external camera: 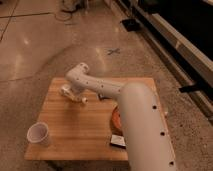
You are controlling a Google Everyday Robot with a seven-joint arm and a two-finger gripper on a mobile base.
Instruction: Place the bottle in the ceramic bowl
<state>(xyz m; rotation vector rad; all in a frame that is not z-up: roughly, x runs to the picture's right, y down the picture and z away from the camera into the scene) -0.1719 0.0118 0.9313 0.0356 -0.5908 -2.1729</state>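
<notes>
Gripper (73,94) sits low over the upper left of the wooden table (75,125); I cannot tell whether it grips anything, nor pick out the bottle. Ceramic bowl (115,120) lies centre-right, half hidden behind my arm (142,120); white cup (39,134) stands lower left.

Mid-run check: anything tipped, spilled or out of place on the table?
Nothing stands out. The white cup stands upright at the near-left corner of the table, the gripper is over the far-left part, and the arm hides most of the bowl.
</notes>
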